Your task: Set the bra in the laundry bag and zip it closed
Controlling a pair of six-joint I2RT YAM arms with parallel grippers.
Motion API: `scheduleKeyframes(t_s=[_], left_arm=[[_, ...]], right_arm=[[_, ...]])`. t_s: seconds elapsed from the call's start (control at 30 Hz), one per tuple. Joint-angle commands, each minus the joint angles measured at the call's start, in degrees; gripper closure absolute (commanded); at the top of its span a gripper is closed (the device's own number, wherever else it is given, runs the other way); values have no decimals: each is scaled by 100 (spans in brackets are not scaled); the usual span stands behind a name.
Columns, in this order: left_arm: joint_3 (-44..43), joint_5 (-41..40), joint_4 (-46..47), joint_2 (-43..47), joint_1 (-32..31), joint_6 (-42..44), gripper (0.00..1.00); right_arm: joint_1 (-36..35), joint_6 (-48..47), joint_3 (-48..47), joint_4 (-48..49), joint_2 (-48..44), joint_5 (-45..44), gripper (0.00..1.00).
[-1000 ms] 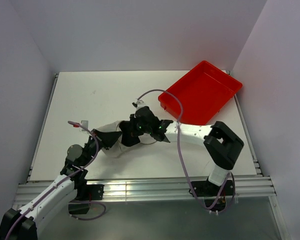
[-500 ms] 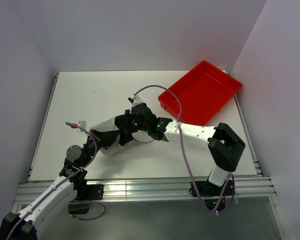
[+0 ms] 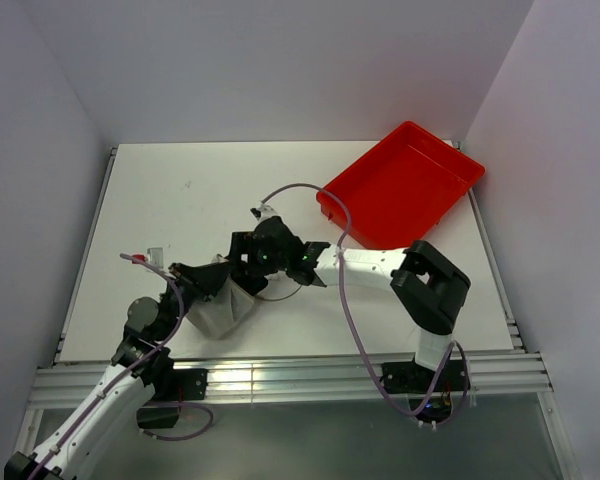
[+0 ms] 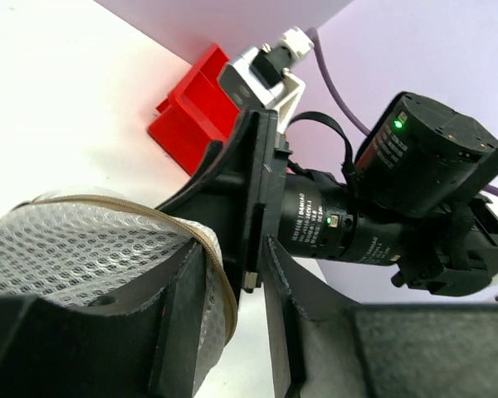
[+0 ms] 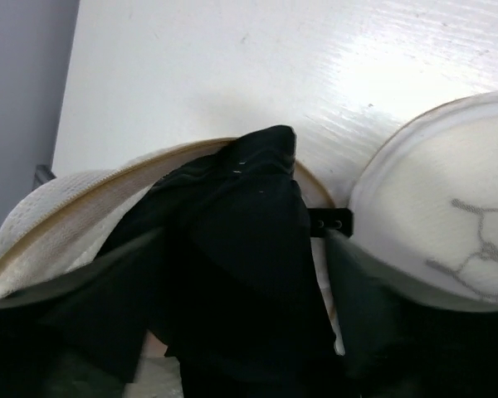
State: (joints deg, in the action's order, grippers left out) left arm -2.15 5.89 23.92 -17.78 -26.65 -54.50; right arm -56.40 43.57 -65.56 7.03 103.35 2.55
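The laundry bag (image 3: 218,312) is seen on the white surface (image 3: 180,190), lower left of centre in the top view. The left gripper (image 4: 231,274) is found part open. The bag's tan zip rim (image 4: 219,272) is framed by its fingers, one laid against the mesh, the other held just clear. In the right wrist view, the black bra (image 5: 232,207) is seen tucked into the bag's mouth. The right gripper (image 5: 245,274) is spread wide either side of it, nothing pinched. The round lid (image 5: 448,207), squiggle mark shown, is flapped open at the frame's right. The red tray (image 3: 400,185) is seen at upper right.
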Motion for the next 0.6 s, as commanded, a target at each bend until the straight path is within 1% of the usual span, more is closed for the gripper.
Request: scheduleKeyframes(t_s=[0.0,0.03,0.07,0.13,0.17,0.23,0.27,0.33,0.37,0.4,0.43,0.5,0.57], left_arm=[[734,-369,-361,239,2,62,63],[725,-413,-432,257,2,62,64],[725,-431,-467,249,-6,62,66],[734,-413,-450,153,2,54,68],[751,-396,-380,109,-6,54,70],[751,-326,-292,-6,2,62,72],[751,-308,-274,-41,2,54,76],[743,-281,-230,-103,2,71,79],[743,-264,-221,-111,2,71,80],[734,-273,-204,-112,-6,71,81],[725,-238,-212,-103,2,80,81],[699,-246,-221,-94,-6,97,83],[673,-238,-256,-85,2,115,84]], right_arm=[[-29,-287,-176,-341,-376,-237,11],[-3,-375,-229,-577,-429,-237,8],[93,-515,-229,-658,-499,-237,8],[234,-665,-107,-807,-737,-115,8],[357,-770,-63,-895,-816,-149,8],[489,-894,253,-949,-1114,-402,8],[577,-920,350,-984,-1185,-413,9],[884,-999,656,-1028,-1352,-509,21],[946,-1052,719,-1098,-1361,-831,27],[1051,-1113,694,-1246,-1283,-965,41],[1087,-1297,668,-1491,-1221,-1088,47],[1140,-1447,484,-1773,-897,-1545,57],[1167,-1623,395,-2029,-590,-1678,58]])
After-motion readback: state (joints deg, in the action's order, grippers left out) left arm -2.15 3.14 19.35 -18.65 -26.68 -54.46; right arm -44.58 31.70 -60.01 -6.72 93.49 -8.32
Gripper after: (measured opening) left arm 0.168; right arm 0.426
